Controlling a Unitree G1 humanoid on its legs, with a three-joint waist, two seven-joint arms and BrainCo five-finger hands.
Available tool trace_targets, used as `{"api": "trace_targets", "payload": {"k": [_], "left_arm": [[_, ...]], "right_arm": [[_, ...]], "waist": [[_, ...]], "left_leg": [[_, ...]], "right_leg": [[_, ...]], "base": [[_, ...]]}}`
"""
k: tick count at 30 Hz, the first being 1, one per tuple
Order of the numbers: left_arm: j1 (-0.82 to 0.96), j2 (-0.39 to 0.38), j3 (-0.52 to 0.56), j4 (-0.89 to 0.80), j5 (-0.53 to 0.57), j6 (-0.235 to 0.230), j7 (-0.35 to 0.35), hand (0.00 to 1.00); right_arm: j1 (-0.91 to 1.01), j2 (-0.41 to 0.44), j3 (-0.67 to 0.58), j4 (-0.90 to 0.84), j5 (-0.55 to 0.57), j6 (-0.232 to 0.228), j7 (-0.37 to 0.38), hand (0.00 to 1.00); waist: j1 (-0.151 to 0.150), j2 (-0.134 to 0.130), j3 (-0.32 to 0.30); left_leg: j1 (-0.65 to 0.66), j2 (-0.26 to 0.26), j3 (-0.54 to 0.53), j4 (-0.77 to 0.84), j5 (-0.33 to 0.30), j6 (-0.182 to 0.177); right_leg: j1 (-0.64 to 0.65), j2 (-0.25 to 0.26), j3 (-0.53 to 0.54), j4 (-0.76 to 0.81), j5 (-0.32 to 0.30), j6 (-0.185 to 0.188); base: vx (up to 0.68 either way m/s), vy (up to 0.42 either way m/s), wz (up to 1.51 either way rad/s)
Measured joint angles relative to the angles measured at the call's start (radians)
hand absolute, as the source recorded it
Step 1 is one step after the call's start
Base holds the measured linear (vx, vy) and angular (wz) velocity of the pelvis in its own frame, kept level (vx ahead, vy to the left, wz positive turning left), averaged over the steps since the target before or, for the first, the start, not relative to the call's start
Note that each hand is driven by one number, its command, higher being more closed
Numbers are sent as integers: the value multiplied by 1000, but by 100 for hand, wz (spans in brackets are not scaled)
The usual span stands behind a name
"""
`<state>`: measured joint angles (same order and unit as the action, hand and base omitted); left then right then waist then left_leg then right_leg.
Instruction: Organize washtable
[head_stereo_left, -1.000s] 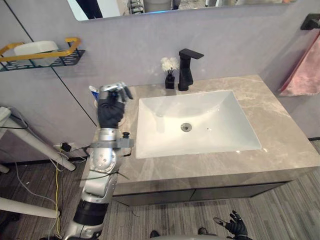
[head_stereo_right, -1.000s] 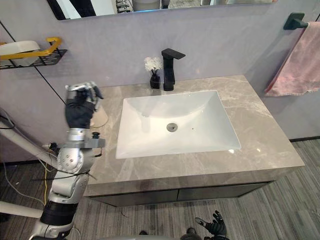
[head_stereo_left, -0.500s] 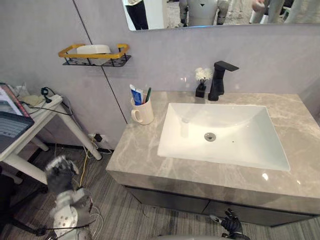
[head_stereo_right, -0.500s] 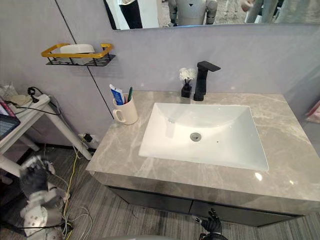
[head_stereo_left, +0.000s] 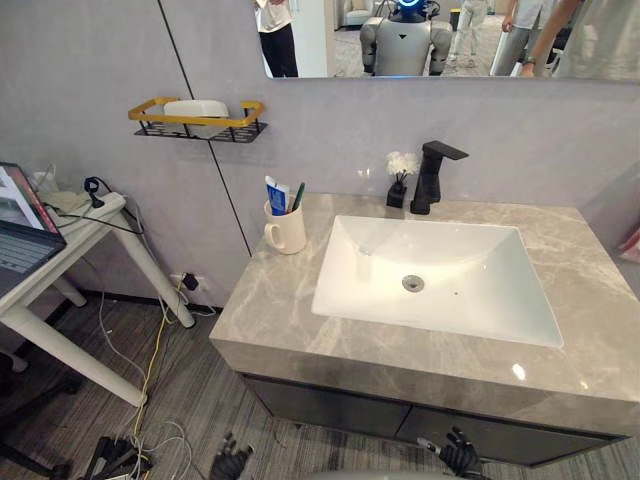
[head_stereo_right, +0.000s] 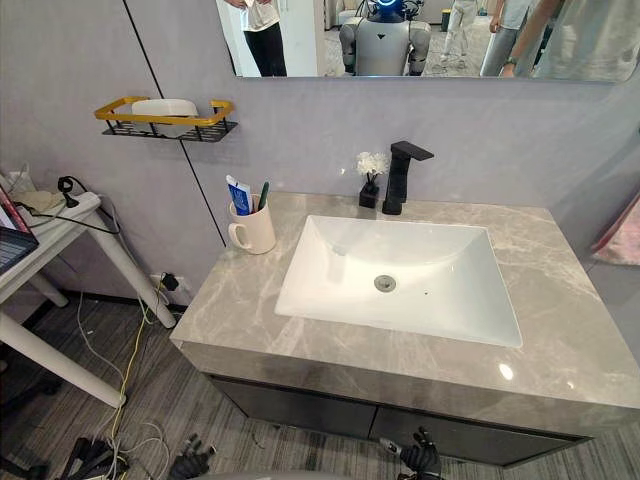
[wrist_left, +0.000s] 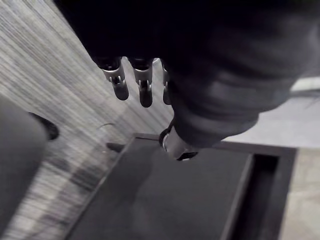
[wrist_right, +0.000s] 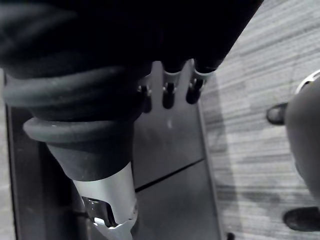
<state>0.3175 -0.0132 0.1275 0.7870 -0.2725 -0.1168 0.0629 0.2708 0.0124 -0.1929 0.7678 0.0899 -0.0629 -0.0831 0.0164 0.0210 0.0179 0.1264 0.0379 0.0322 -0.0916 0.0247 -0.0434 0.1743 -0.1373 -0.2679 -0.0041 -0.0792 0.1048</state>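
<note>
**Desk:** Where are your hands right now?

**Me:** Both low, down by the floor in front of the dark cabinet front (head_stereo_left: 330, 405) under the surface (head_stereo_left: 290, 300). My left robot hand (head_stereo_left: 230, 465) sits at the bottom edge of the head view, partly cut off. Its wrist camera shows the fingers (wrist_left: 120, 85) hanging loose and apart, nothing in them. My right robot hand (head_stereo_left: 460, 455) is at the bottom edge too. Its fingers (wrist_right: 169, 95) are relaxed and spread, and it is empty.

**Desk:** And the washtable things?

**Me:** The cream cup (head_stereo_left: 288, 232) stands on the surface's back left corner, just beside the sink (head_stereo_left: 450, 260), handle turned left. A blue-and-white toothpaste tube (head_stereo_left: 276, 195) and a green toothbrush (head_stereo_left: 297, 196) stick up out of it; their lower ends are hidden inside, so I can't tell which end of the brush is up.

**Desk:** Anything else back there?

**Me:** A black tap (head_stereo_left: 430, 178) stands behind the sink, with a small dark vase of white flowers (head_stereo_left: 400, 180) touching or nearly touching its left side; I can't say which. On the wall shelf (head_stereo_left: 196, 125) lies something white (head_stereo_left: 196, 107), a soap bar or a dish, I can't make out which. A pink towel (head_stereo_right: 625, 235) is cut off at the right edge, and a laptop (head_stereo_left: 20, 225) on the side table (head_stereo_left: 70, 215) is cut off at the left.
</note>
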Motion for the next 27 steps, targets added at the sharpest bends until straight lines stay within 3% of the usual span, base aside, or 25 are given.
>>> {"api": "trace_targets", "payload": {"k": [13,16,17,19,21,24,27], "left_arm": [[-100,26,-60,130,89,-3,6,0],[-111,26,-62,127,90,-3,7,0],[-125,50,-80,125,97,-3,12,0],[-143,76,-83,125,107,0,21,0],[-143,78,-81,111,117,-3,30,0],[-143,67,-81,95,119,-2,32,0],[-142,54,-84,48,118,-2,31,0]], "right_arm": [[-50,-12,5,91,-1,-9,0,0],[-68,-19,27,91,-1,-9,1,0],[-71,-19,30,89,0,-9,1,0],[-88,-12,48,91,0,-8,1,0],[-83,-10,62,92,1,-8,1,0],[-83,-24,66,75,2,-10,14,0],[-97,-42,74,60,3,-17,28,0]], "waist": [[-2,-2,10],[-4,-12,40],[-2,-17,55],[-2,-54,75],[4,-58,83],[2,-43,96],[8,-23,138]], "left_leg": [[28,24,60,-1,-10,-15],[18,24,52,6,-13,-18],[-13,15,37,21,-13,-16],[-38,-2,7,40,-12,-17],[-78,-9,-46,58,-7,-23],[-135,-9,-123,75,10,-36],[-206,-24,-181,73,88,-39]], "right_leg": [[-8,33,77,-15,11,-16],[-80,25,97,122,-53,-20],[-142,20,159,242,-121,-28],[-184,27,263,323,-182,-35],[-194,22,213,338,-197,-42],[-193,19,123,333,-205,-54],[-223,0,12,370,-223,-71]], "base": [[-10,-17,-16],[-40,-12,-4],[-57,-28,20],[-36,-71,48],[-14,-95,76],[-2,-89,94],[-29,-86,118]]}}
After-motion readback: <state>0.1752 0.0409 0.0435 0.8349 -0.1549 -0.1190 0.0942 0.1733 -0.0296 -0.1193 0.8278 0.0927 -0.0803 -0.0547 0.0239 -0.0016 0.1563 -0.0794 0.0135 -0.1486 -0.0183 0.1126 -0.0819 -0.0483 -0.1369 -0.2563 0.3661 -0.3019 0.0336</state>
